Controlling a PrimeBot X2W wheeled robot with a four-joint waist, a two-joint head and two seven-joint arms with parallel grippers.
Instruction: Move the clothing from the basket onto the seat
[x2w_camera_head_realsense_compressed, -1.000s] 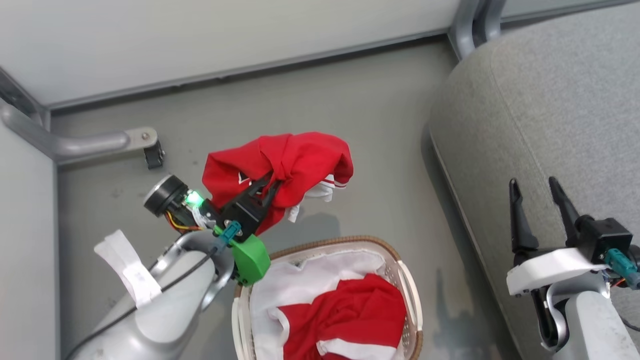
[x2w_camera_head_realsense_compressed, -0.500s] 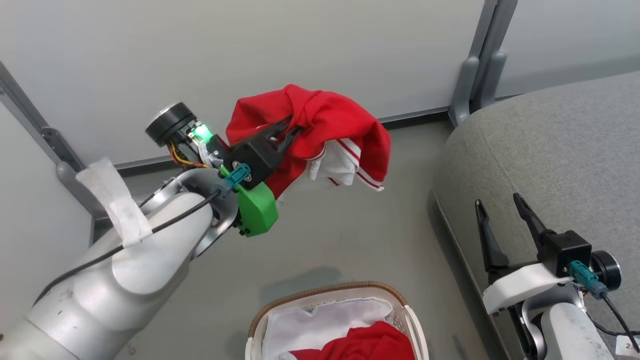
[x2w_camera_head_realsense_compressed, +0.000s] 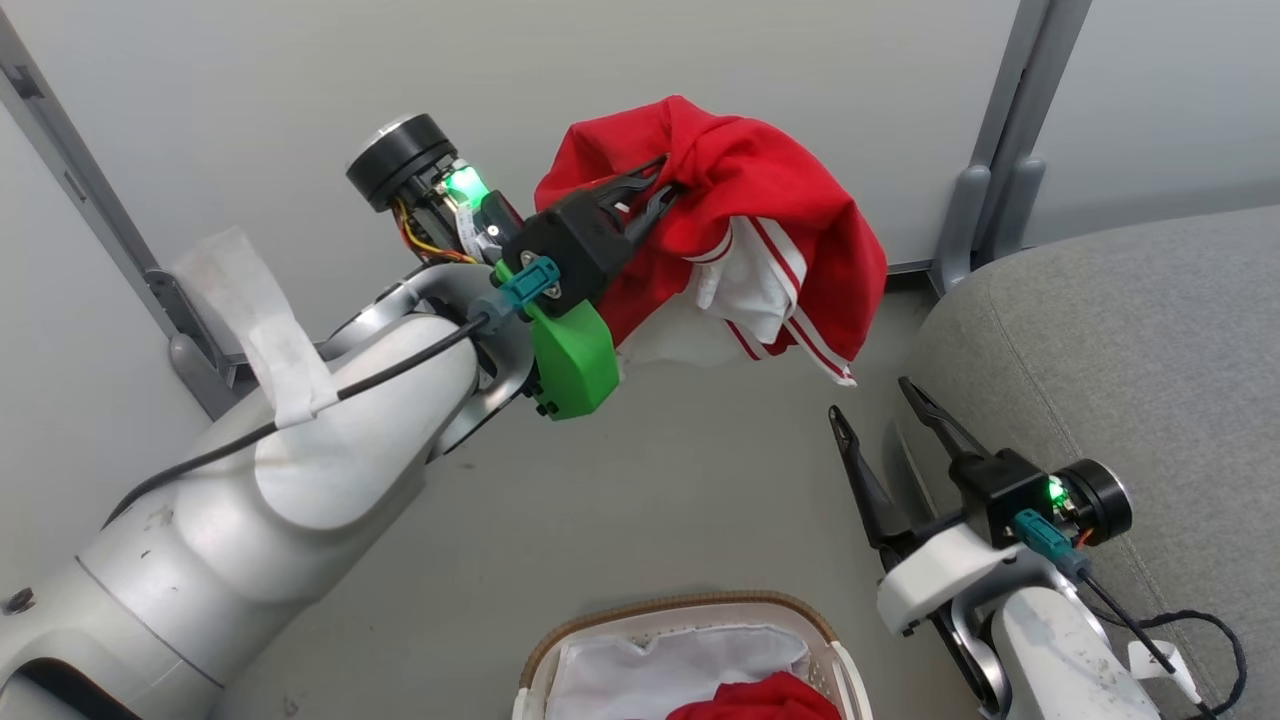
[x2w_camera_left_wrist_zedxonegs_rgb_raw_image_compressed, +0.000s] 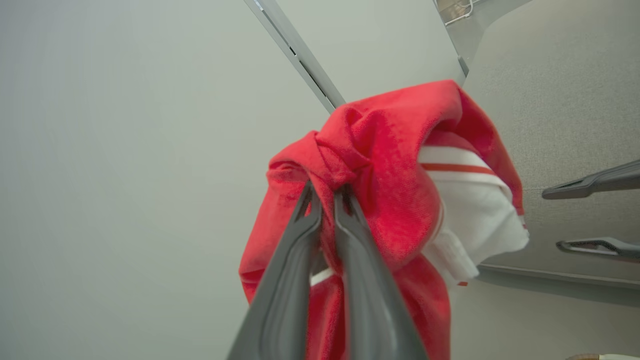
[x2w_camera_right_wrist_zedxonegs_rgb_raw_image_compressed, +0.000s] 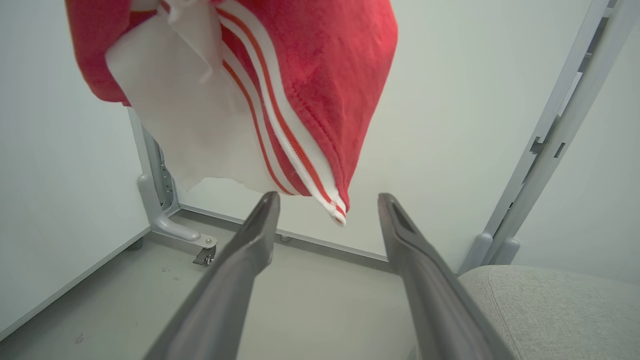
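Red-and-white garment (x2w_camera_head_realsense_compressed: 760, 200) pinched in closed left pincer (x2w_camera_head_realsense_compressed: 665, 190), aloft over floor (x2w_camera_head_realsense_compressed: 650, 500), folds swallowing fingertips. Basket (x2w_camera_head_realsense_compressed: 600, 625) cut off at lower edge, second red garment (x2w_camera_head_realsense_compressed: 760, 705) barely peeking. Right pincer (x2w_camera_head_realsense_compressed: 870, 397) open, empty, beside grey seat (x2w_camera_head_realsense_compressed: 1150, 340).

1. Head view: mounted high, facing forward and down. Left gripper (x2w_camera_head_realsense_compressed: 672, 178) sits upper centre and right gripper (x2w_camera_head_realsense_compressed: 868, 396) lower right. The basket (x2w_camera_head_realsense_compressed: 690, 602) rim is clipped by the bottom edge, the seat (x2w_camera_head_realsense_compressed: 1130, 330) is at the right, and a wall panel (x2w_camera_head_realsense_compressed: 250, 90) runs across the top.
2. Left wrist view: looks along its own fingers, very close on the red garment (x2w_camera_left_wrist_zedxonegs_rgb_raw_image_compressed: 380, 170). Wall panel behind, seat at right.
3. Right wrist view: set low, aimed about level along its fingers toward the wall panel. The red garment's hem hangs just above the fingertips, with the floor (x2w_camera_right_wrist_zedxonegs_rgb_raw_image_compressed: 320, 300) below.
4. Overlap: red garment, seat and wall panel appear in all three views. The right gripper's fingers also enter the left wrist view from its right edge.
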